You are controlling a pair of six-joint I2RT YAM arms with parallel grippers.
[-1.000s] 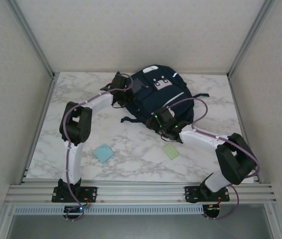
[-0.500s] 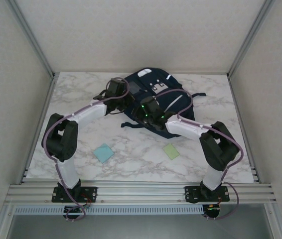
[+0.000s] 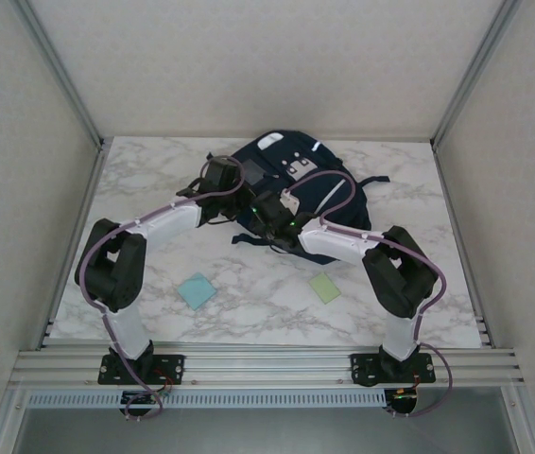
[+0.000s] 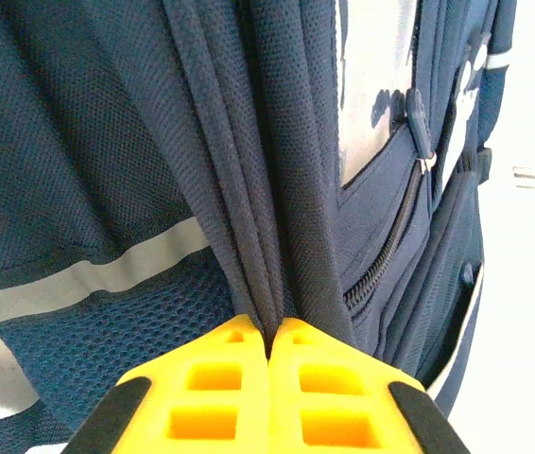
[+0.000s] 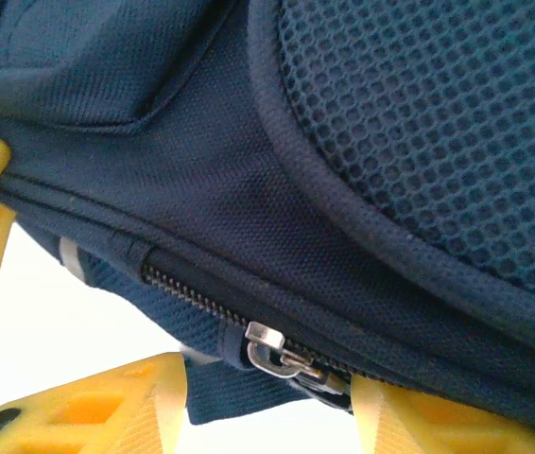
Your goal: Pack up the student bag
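Note:
The student bag [image 3: 310, 184], dark navy with a white stripe and grey patches, lies at the back middle of the table. My left gripper [image 3: 222, 185] is at its left side, shut on a fold of navy fabric [image 4: 266, 236] beside a zipper line. My right gripper [image 3: 269, 210] is at the bag's near left edge. In the right wrist view my right gripper [image 5: 267, 378] stands open, with the metal zipper slider [image 5: 282, 355] in the gap between its yellow fingers [image 5: 107, 407]. Mesh fabric [image 5: 438, 123] covers the bag above the zipper.
A light blue square [image 3: 197, 290] and a light green square [image 3: 324, 287] lie flat on the marble table [image 3: 154, 170] in front of the bag. Metal frame posts and white walls close in the sides and back. A rail [image 3: 267, 364] runs along the near edge.
My right gripper has moved left and away from me along the bag's near edge to the zipper, and its jaws have narrowed. The left arm's elbow swung left; its grip on the fabric stayed.

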